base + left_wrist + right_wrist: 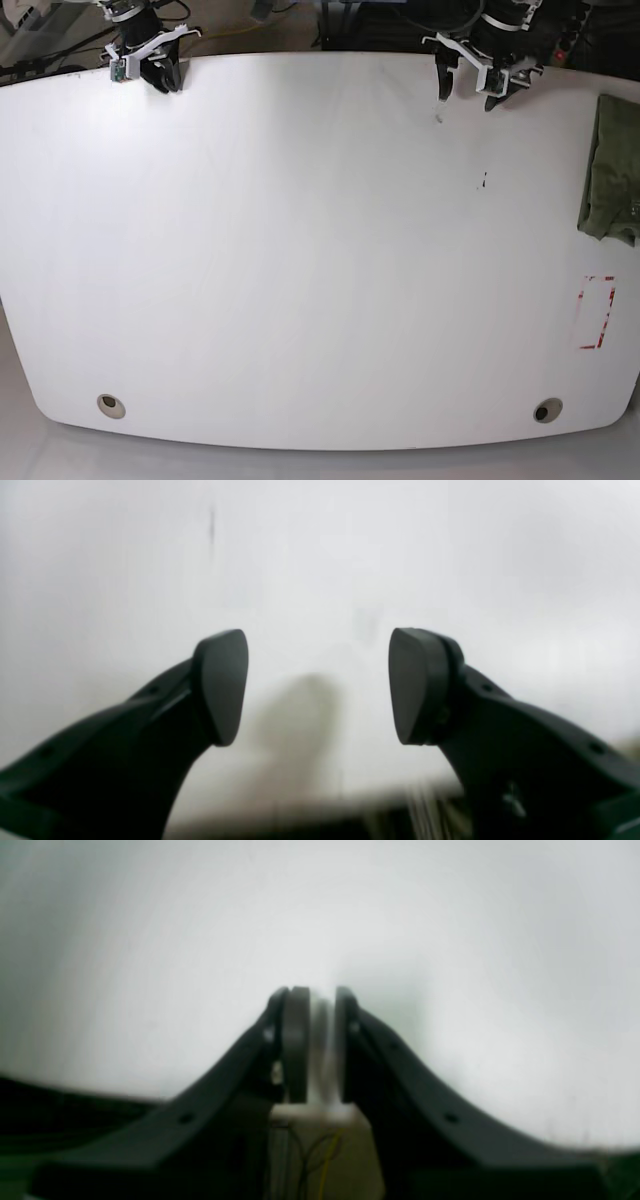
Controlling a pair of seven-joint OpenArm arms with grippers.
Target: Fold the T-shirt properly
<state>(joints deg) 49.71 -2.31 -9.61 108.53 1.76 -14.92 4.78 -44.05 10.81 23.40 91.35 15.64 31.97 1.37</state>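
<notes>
The olive-green T-shirt (611,165) lies in a folded bundle at the right edge of the white table (300,250), partly cut off by the frame. My left gripper (467,88) hangs over the table's far edge at upper right, well left of the shirt. It is open and empty, as the left wrist view (318,685) shows over bare white surface. My right gripper (163,78) is at the far left corner, far from the shirt. It is shut on nothing in the right wrist view (316,1040). The shirt shows in neither wrist view.
A red-outlined rectangle (597,312) is marked on the table near the right edge, below the shirt. Two round holes sit near the front edge, one at the left (111,405) and one at the right (546,410). A small dark mark (485,181) lies below the left gripper.
</notes>
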